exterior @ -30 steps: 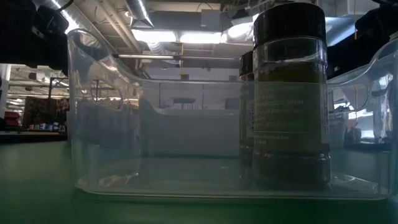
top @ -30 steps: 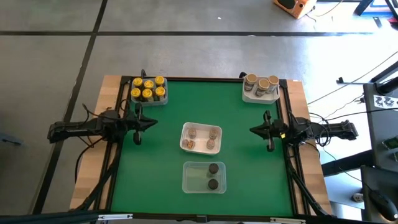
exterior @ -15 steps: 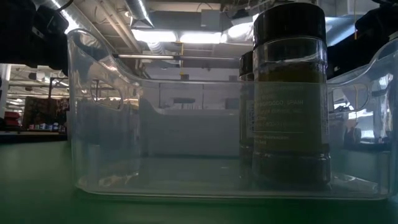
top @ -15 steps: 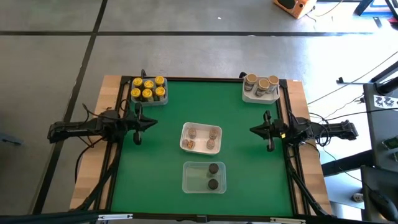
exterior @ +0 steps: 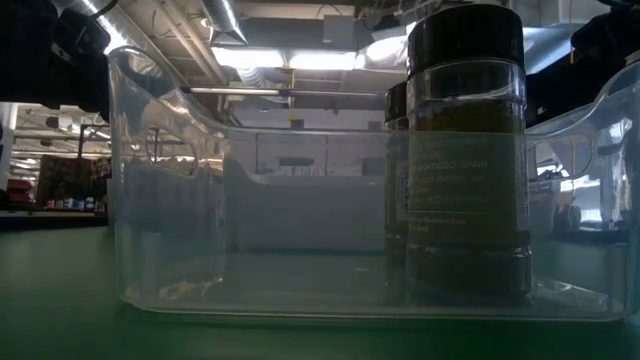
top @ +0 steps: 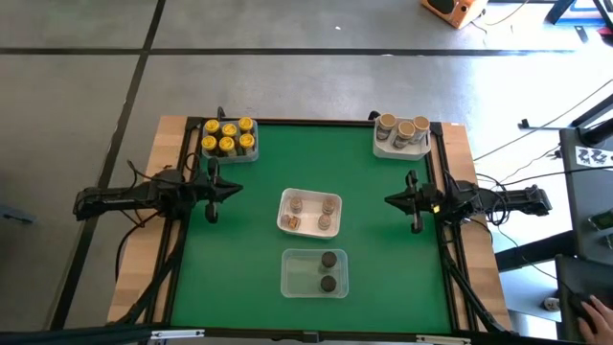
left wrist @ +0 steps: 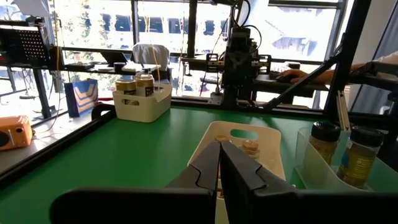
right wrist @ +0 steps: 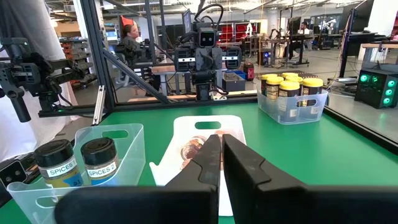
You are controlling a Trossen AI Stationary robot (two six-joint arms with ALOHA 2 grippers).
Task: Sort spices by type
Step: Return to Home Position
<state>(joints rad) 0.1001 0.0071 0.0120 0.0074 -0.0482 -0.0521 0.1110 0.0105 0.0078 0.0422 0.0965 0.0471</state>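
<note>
Over the last second nothing on the green table (top: pixel 249 249) is seen to have shifted: jars, bins and both arms are found where they were. The only change is a person's hand (top: pixel 592 311), now caught at the near right corner of the high view, well off the table.

The left gripper (top: pixel 230 190) is held at the left edge and the right gripper (top: pixel 395 200) at the right edge, each pointed inward. In both wrist views the fingers are pressed together with nothing between them.

The yellow-lidded jars (top: pixel 228 137) are gathered in the far-left clear bin (top: pixel 230 158), and the tan-lidded jars (top: pixel 402 129) in the far-right white bin (top: pixel 400 151). The grey-brown-lidded jars (top: pixel 309 212) are kept in the middle white bin (top: pixel 308 195), and two dark-lidded jars (top: pixel 329 270) in the near clear bin (top: pixel 299 273). No jar is seen loose on the mat, so the sorting is judged finished, with the arms parked.
</note>
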